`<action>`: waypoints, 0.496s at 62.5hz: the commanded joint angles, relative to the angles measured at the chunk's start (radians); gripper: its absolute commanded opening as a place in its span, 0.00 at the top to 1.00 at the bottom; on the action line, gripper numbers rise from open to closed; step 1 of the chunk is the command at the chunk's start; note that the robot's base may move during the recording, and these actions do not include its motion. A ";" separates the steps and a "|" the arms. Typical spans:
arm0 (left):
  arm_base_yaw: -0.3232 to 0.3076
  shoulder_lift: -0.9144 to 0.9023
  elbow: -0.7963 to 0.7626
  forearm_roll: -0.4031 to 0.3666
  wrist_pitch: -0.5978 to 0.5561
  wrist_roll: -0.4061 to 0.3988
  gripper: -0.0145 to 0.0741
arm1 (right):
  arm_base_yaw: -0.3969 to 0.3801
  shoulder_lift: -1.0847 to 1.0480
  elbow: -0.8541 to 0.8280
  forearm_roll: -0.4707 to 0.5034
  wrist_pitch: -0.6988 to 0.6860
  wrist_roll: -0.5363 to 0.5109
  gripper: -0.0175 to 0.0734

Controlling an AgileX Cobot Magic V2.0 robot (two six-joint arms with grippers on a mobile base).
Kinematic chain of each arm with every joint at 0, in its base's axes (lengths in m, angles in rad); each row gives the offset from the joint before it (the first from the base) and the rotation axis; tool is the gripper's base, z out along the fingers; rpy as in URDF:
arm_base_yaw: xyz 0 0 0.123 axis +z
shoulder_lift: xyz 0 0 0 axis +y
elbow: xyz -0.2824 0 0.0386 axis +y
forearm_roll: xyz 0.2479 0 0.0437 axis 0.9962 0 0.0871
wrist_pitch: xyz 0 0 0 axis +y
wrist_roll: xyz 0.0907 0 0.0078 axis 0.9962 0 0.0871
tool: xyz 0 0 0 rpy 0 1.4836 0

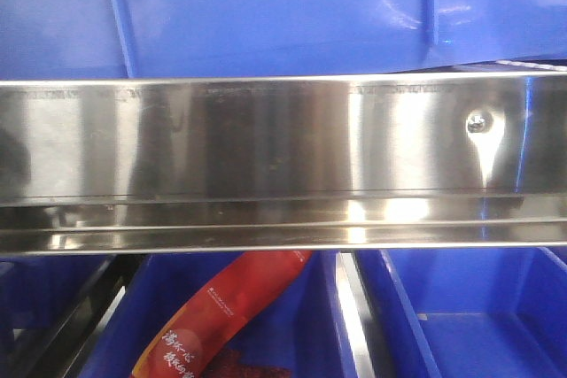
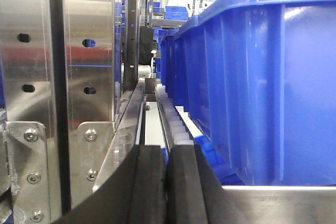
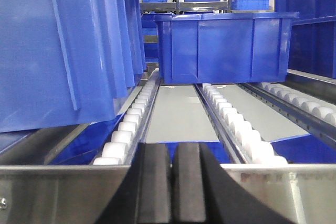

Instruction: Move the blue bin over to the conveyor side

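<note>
The blue bin sits on the roller rack behind the steel rail, the lane beside it open up to another crate. The left gripper and the right gripper are both closed, empty (white Chinese lettering on the red snack packet is unreadable).

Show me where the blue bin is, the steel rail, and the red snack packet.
Blue bin point(image 2: 262, 87): left wrist view, on its ribbed side wall.
Steel rail point(image 1: 266, 143): front view, on its flat shiny face.
Red packet point(image 1: 232, 303): front view, on the middle of its wrapper.
</note>
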 commanded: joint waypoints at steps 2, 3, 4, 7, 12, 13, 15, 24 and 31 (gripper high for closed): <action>0.003 -0.001 -0.003 -0.002 -0.016 -0.006 0.85 | 0.002 -0.003 -0.001 -0.002 -0.024 -0.003 0.90; 0.003 -0.001 -0.003 -0.002 -0.016 -0.006 0.85 | 0.002 -0.003 -0.001 -0.002 -0.024 -0.003 0.90; 0.003 -0.001 -0.003 -0.002 -0.016 -0.006 0.85 | 0.002 -0.003 -0.001 -0.002 -0.024 -0.003 0.90; 0.003 -0.001 -0.003 -0.002 -0.016 -0.006 0.85 | 0.002 -0.003 -0.001 -0.002 -0.024 -0.003 0.90; 0.003 -0.001 -0.003 -0.002 -0.016 -0.006 0.85 | 0.002 -0.003 -0.001 -0.002 -0.024 -0.003 0.90; 0.003 -0.001 -0.003 -0.002 -0.016 -0.006 0.85 | 0.002 -0.003 -0.001 -0.002 -0.024 -0.003 0.90; 0.003 -0.001 -0.003 -0.002 -0.016 -0.006 0.85 | 0.002 -0.003 -0.001 -0.002 -0.024 -0.003 0.90; 0.003 -0.001 -0.003 -0.002 -0.016 -0.006 0.85 | 0.002 -0.003 -0.001 -0.002 -0.024 -0.003 0.90; 0.003 -0.001 -0.003 -0.002 -0.016 -0.006 0.85 | 0.002 -0.003 -0.001 -0.002 -0.024 -0.003 0.90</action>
